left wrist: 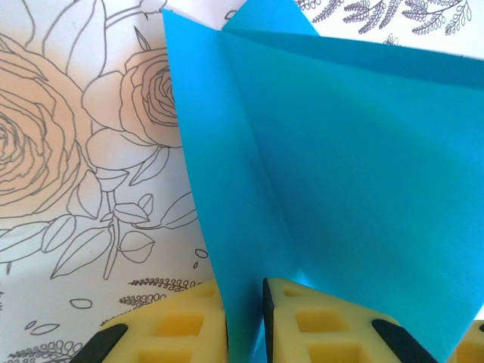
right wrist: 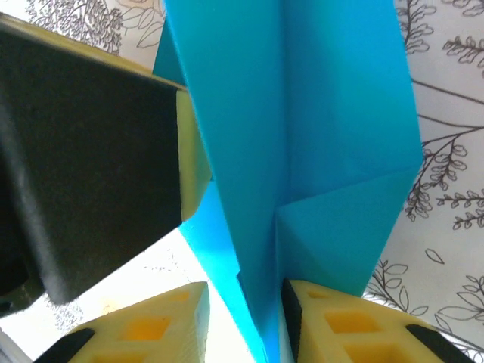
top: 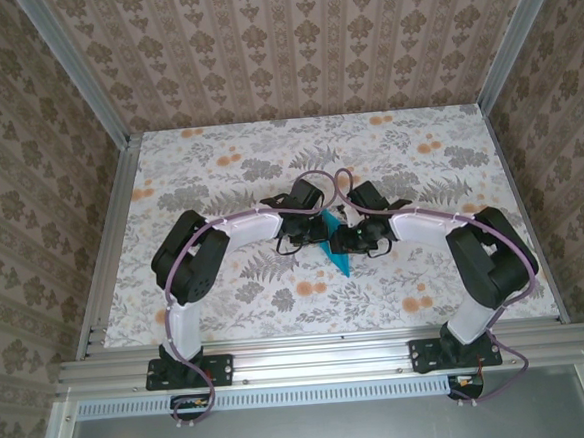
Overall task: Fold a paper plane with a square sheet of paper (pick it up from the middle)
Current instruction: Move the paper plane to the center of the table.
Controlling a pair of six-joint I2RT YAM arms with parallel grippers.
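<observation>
The cyan-blue paper (top: 337, 253) is folded into a narrow creased shape and on edge above the middle of the table, between both grippers. My left gripper (left wrist: 244, 291) is part open around a folded layer of the paper (left wrist: 340, 151), whose flaps spread up and to the right. My right gripper (right wrist: 243, 291) stands open around the paper (right wrist: 333, 113). The sheet lies against its right finger (right wrist: 340, 325), with a bright gap on the left side. The left gripper's black and yellow finger (right wrist: 91, 166) sits close at the upper left in the right wrist view.
The floral tablecloth (top: 219, 174) covers the table. Aluminium rails (top: 104, 252) run along the sides and front, with patterned walls behind. Both arms bend inward, and their wrists nearly touch at the centre.
</observation>
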